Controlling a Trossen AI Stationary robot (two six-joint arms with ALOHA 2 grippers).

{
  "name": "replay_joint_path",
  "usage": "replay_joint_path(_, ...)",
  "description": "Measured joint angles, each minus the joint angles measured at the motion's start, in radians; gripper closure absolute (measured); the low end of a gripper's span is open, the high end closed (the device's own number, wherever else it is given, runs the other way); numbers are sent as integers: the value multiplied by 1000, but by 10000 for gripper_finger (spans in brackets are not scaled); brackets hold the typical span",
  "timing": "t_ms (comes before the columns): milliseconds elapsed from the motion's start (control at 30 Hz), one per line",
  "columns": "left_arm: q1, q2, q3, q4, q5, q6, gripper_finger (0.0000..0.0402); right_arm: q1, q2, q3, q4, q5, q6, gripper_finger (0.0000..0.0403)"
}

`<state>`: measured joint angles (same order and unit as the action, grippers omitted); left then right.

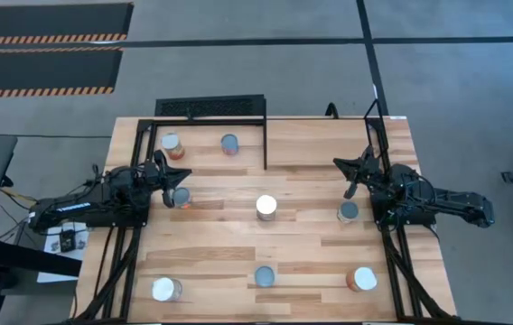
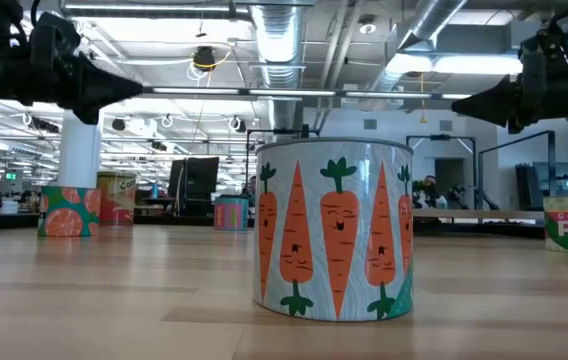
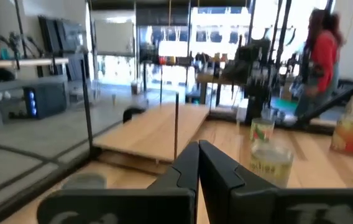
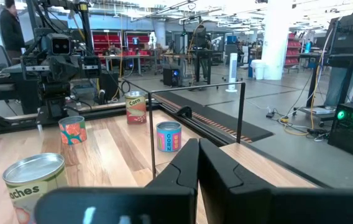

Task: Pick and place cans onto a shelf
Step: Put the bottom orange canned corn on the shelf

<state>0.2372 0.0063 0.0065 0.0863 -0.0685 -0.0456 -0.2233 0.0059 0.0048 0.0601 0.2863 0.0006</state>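
Note:
Several cans stand upright on the wooden table. Two cans (image 1: 172, 144) (image 1: 229, 144) stand on the table top, edged by black frame bars, at the far left. Another can (image 1: 181, 197) stands just nearside of my left gripper (image 1: 182, 178), which is shut and empty above the table. A peaches can (image 2: 334, 230) stands at the table's middle (image 1: 266, 207). A grey-topped can (image 1: 349, 211) stands near my right gripper (image 1: 338, 163), also shut and empty. Both grippers' fingers meet in the wrist views (image 3: 198, 152) (image 4: 198, 149).
Three more cans (image 1: 166, 289) (image 1: 265, 276) (image 1: 362, 279) stand along the near edge. A black perforated grate (image 1: 209, 106) lies behind the far-left cans. The shelf's upright black bar (image 1: 265, 144) stands between the shelf and the far-left cans. A person (image 3: 322, 50) stands beyond the table.

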Motion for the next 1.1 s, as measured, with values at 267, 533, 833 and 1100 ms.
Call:
replay_joint_path(267, 0, 0, 23, 169, 7, -231, 401, 0, 0, 0, 0, 0, 0, 369)
replay_joint_path(533, 0, 0, 20, 163, -41, -431, 401, 0, 0, 0, 24, 1, 7, 369)
replay_joint_path(833, 0, 0, 20, 78, -45, -208, 401, -30, 0, 5, 371, 57, 167, 371)
replay_joint_path(1100, -1, 0, 20, -39, 11, -90, 401, 0, 159, 161, 288, 26, 232, 392)
